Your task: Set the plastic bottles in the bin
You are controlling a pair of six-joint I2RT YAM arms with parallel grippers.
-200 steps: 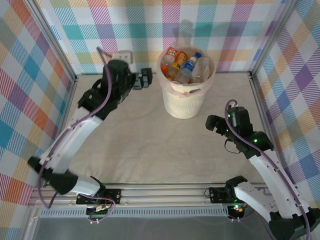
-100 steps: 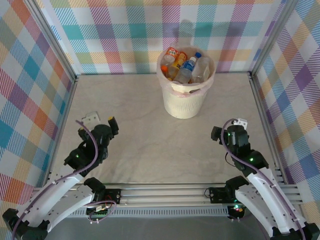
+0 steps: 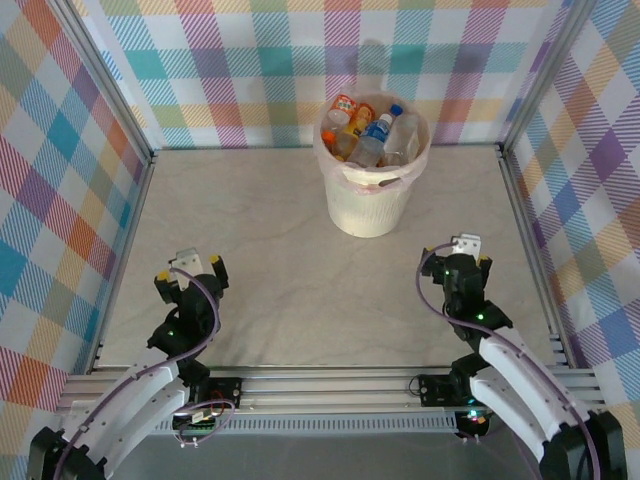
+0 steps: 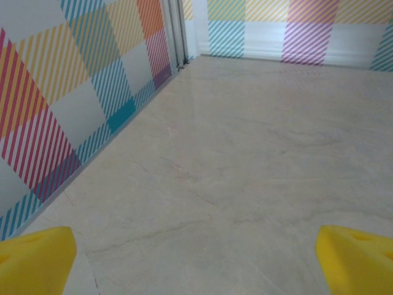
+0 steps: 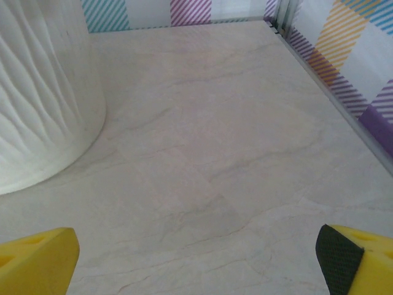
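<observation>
the checked wall (image 3: 60, 150) is seen at the far left, meeting the pale marbled table (image 3: 290, 240) along a metal strip. at the near left of the table, the left gripper (image 3: 190, 270) is held low with its jaws spread wide and nothing between them; in the left wrist view its yellow fingertips (image 4: 37, 261) are set at the two lower corners, with bare table surface between them. towards the middle, at the far end of the table near the back wall, the bin (image 3: 368, 210) is stood upright, its pinkish liner folded over the rim. the plastic bottles (image 3: 375, 135) are piled inside it, heaped up to the rim, with orange and blue labels showing. at the near right, well apart from the bin, the right gripper (image 3: 456, 262) is likewise spread and empty. in the right wrist view, the bin's ribbed wall is seen at the left, standing on the table beyond the yellow fingers.
</observation>
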